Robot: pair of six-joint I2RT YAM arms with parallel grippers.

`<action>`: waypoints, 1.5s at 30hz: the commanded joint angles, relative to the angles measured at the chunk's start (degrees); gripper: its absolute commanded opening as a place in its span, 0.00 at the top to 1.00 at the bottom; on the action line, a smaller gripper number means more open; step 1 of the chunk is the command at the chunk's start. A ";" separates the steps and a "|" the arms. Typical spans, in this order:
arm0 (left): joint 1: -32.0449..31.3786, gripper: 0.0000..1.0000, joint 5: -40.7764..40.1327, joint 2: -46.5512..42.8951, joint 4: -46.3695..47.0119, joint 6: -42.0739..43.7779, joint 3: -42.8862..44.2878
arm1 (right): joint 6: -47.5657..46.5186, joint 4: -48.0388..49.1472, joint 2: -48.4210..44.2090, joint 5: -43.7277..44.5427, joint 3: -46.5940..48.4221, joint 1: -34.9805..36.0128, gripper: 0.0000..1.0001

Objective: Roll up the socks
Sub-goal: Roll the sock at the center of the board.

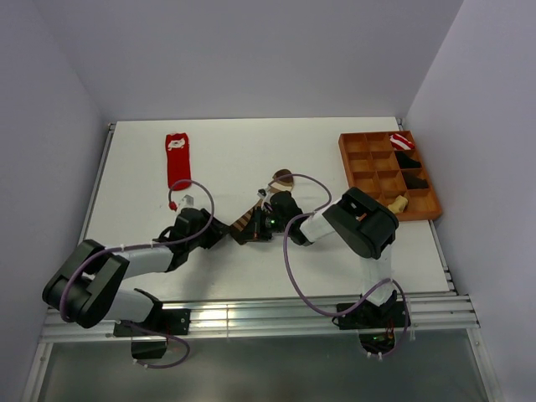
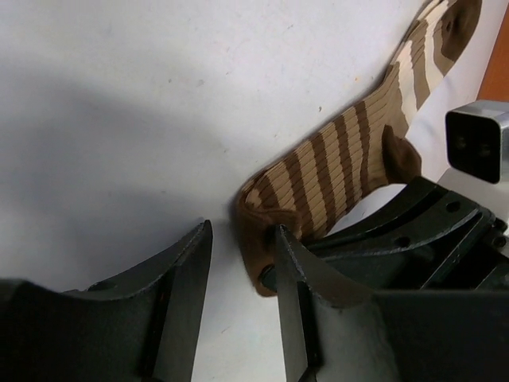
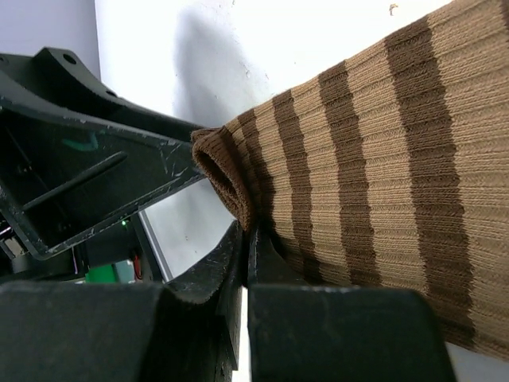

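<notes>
Your right gripper [image 3: 248, 239] is pressed together on the turned-over brown end of the striped sock [image 3: 374, 151], which lies mid-table and stretches away toward the far right. Your left gripper [image 2: 242, 232] stands spread around that same end without clamping it. Judge this roll as barely begun: only the lip is folded, and the rest of the length lies flat. The red sock [image 1: 177, 157] lies flat at the far left, untouched. A yellowish sock [image 1: 397, 203] sits at the near edge of the tray [image 1: 342, 159] on the right; you cannot tell whether it is rolled.
</notes>
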 commanded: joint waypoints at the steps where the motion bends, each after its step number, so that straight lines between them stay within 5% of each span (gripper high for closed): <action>1: -0.28 0.57 -0.81 3.36 -1.46 0.39 0.35 | -0.89 -5.02 1.91 0.11 0.29 0.01 1.00; 15: -0.37 0.76 0.25 11.53 -1.19 0.04 1.67 | -1.68 -7.04 1.90 0.28 1.78 0.10 0.98; 21: -0.72 0.99 -1.77 10.49 -7.78 0.56 4.39 | -3.96 -9.76 0.68 1.42 2.40 0.28 0.87; 28: -1.16 1.00 -4.76 9.60 -20.34 2.14 10.88 | -9.66 -15.20 -5.73 7.83 2.22 1.86 0.64; 33: -1.42 1.00 -4.85 11.27 -26.85 3.90 14.67 | -11.96 -16.88 -11.00 14.96 0.91 3.09 0.63; 45: -3.53 1.00 -6.78 16.11 -34.24 4.70 21.97 | -12.49 -15.21 -10.49 14.44 2.05 5.11 0.67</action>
